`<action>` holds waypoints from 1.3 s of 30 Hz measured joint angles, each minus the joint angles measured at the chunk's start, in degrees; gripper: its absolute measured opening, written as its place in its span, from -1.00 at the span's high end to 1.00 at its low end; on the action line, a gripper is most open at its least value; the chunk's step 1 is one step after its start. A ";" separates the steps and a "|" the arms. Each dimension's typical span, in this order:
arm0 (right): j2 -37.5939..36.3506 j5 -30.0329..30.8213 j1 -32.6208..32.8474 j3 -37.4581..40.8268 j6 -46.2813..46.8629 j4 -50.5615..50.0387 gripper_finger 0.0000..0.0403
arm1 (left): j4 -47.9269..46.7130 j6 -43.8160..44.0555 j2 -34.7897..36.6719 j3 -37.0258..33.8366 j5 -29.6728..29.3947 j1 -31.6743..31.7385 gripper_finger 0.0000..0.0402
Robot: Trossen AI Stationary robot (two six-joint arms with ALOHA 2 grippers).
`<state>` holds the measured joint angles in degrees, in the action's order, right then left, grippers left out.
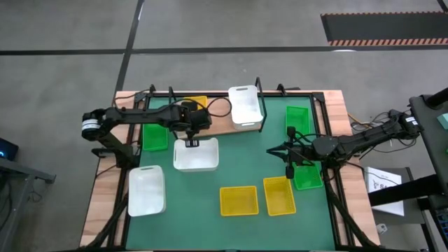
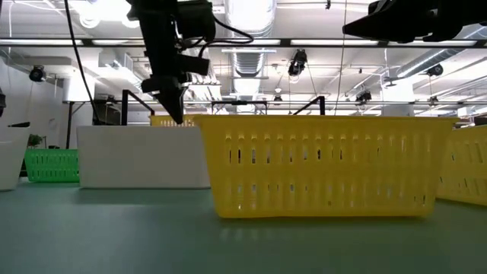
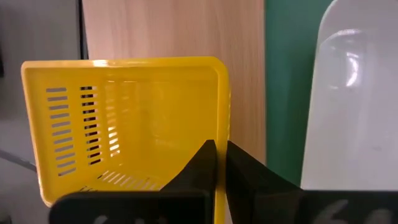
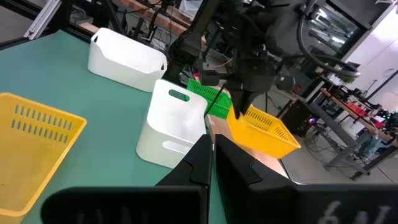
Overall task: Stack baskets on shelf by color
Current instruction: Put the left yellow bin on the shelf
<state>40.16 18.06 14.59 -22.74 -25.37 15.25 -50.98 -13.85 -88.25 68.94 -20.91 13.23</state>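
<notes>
My left gripper [image 3: 216, 163] is over the wooden shelf [image 1: 222, 120] at the table's far side, shut on a yellow basket [image 1: 199, 103]. The right wrist view shows that basket [image 4: 264, 130] tilted below the left fingers. A white basket [image 1: 245, 105] stands on the shelf's right part. On the green mat sit two white baskets [image 1: 196, 155] [image 1: 145, 190], two yellow ones [image 1: 238, 200] [image 1: 278, 195] and three green ones [image 1: 154, 137] [image 1: 299, 119] [image 1: 309, 176]. My right gripper [image 4: 211, 149] hovers shut and empty above the mat, next to the nearer right green basket. My left gripper pinches the yellow basket's side wall at its rim [image 3: 221, 134] between its two fingers, one inside the basket and one outside. The fingers come from above, pointing down. The basket hangs tilted below them over the shelf board [image 3: 174, 31]; whether it touches the board, I cannot tell.
The shelf's black wire frames stand up at its left and right ends. Cables trail along both arms. In the low view a yellow basket [image 2: 327, 164] fills the foreground. Bare mat [image 1: 238, 164] lies between the middle white basket and the right arm.
</notes>
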 joint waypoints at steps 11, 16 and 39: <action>0.00 0.00 0.00 0.00 -0.15 0.00 0.95 | -0.70 2.91 0.00 -2.80 0.07 0.00 0.99; 0.00 0.00 0.00 0.00 -0.15 -0.01 0.95 | -0.85 3.00 0.00 -2.52 0.07 0.03 0.88; 0.00 0.00 0.00 0.00 -0.30 -0.02 0.95 | 8.02 15.08 0.13 8.08 3.10 -0.70 0.61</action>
<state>40.16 18.06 14.59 -22.74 -25.67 15.22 -42.96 1.23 -88.12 77.02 -17.80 12.53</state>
